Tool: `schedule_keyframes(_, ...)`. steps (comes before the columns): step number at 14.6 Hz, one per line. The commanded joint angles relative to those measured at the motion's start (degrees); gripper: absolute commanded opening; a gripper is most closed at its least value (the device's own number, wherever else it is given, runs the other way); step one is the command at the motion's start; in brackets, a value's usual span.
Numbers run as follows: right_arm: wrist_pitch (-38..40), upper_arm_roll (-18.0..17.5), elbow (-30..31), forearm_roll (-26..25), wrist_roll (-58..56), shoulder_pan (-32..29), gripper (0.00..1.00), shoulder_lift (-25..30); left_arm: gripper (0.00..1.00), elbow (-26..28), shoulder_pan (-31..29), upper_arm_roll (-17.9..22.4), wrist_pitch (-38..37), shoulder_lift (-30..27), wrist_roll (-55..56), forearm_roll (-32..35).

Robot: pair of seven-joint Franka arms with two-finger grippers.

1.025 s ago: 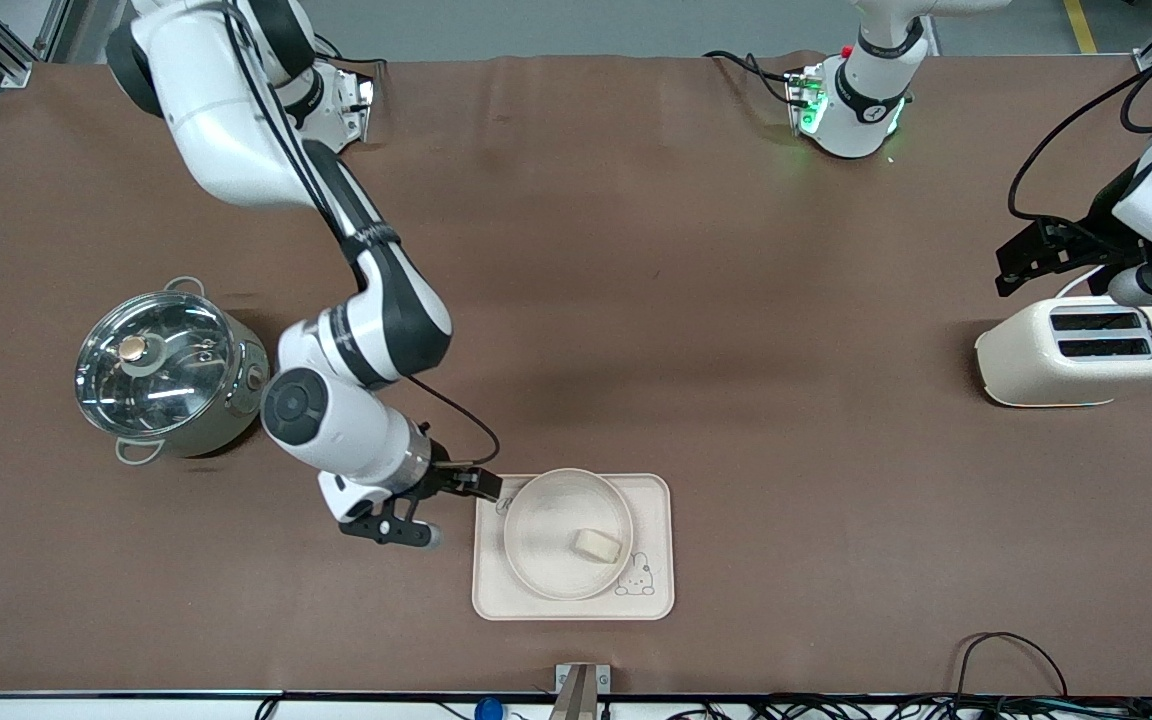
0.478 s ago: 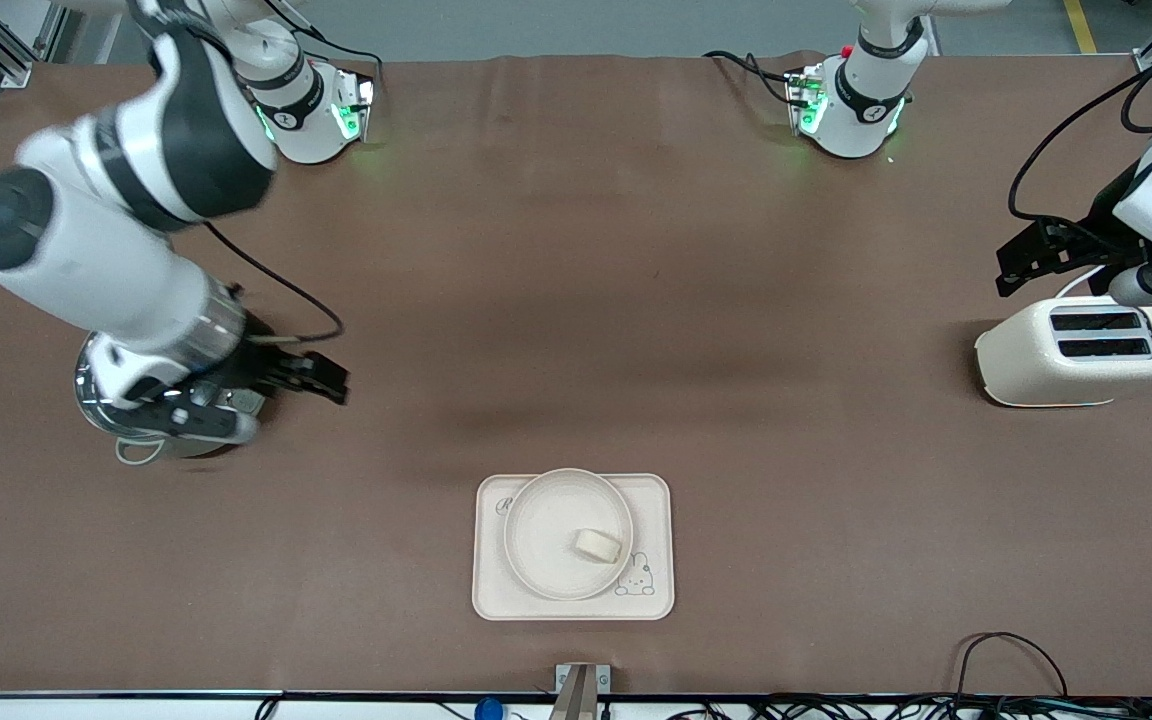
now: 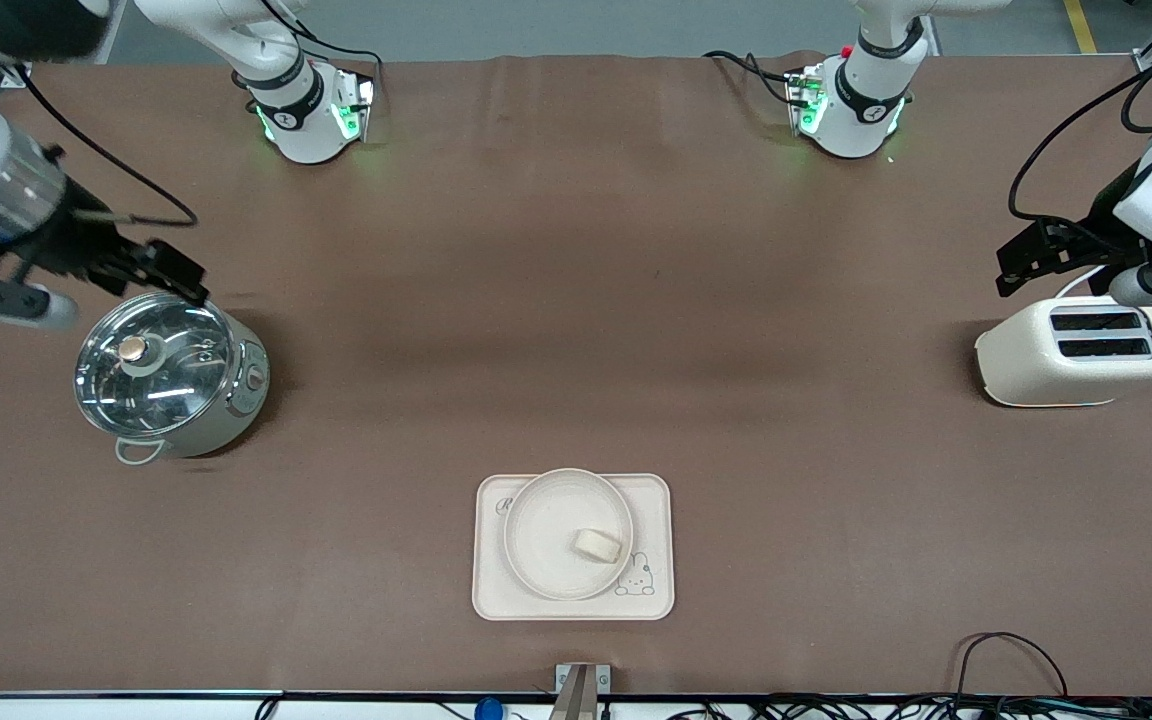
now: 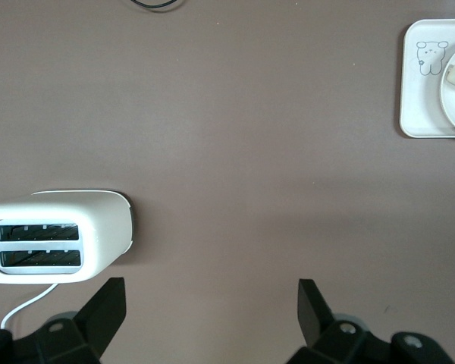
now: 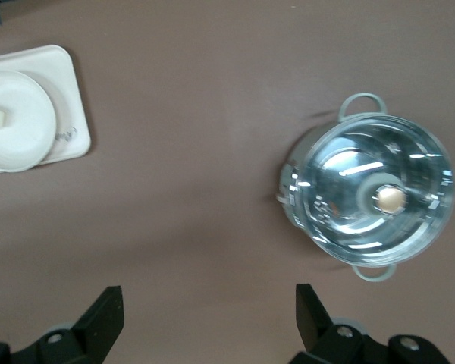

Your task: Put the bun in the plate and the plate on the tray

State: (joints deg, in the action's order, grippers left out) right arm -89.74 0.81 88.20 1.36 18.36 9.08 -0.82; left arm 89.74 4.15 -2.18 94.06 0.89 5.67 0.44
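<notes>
Right gripper point(image 3: 106, 285) is up in the air over the tabletop point(image 3: 576, 300) beside the lidded pot point(image 3: 168, 372), fingers point(image 5: 102, 322) spread wide and holding nothing. Left gripper point(image 3: 1036, 262) hangs over the toaster point(image 3: 1081, 350) at the left arm's end, fingers point(image 4: 106, 311) likewise parted and empty, that arm waiting. Bun point(image 3: 597, 545) lies in the plate point(image 3: 546, 530), off centre toward the rabbit drawing, and the plate sits on the tray point(image 3: 651, 600), near the front edge, well apart from both grippers.
</notes>
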Motion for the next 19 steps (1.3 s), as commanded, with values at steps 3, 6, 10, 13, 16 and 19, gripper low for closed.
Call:
schedule_keyframes(3,4.0,5.8,5.8,-2.5,-8.7,-0.1,1.00,8.1,1.00,-1.1,-0.3,0.0,-0.9,0.3,-1.0,-1.0)
schedule_keyframes(6,5.1,8.1,5.3,-2.5,-14.0,-1.5,1.00,8.6,1.00,-1.1,-0.3,0.0,-0.9,0.3,-1.0,-1.0)
schedule_keyframes(10,4.7,7.7,4.4,-2.2,-16.6,-4.2,1.00,8.1,1.00,-1.1,-0.3,0.0,-0.9,0.3,-1.0,-1.0)
schedule_keyframes(13,4.9,5.9,4.3,-2.1,-16.7,-6.2,1.00,8.1,1.00,-1.1,-0.3,0.0,-0.9,0.3,-1.0,-1.1)
schedule_keyframes(16,5.3,1.2,4.3,-2.0,-16.6,-9.9,1.00,8.1,1.00,-1.1,-0.5,0.0,-0.9,0.3,-1.0,-1.0)
schedule_keyframes(19,6.2,1.3,4.1,-2.1,-16.6,-9.9,1.00,8.2,1.00,-1.1,-0.5,0.0,-0.9,0.3,-1.0,-0.9)
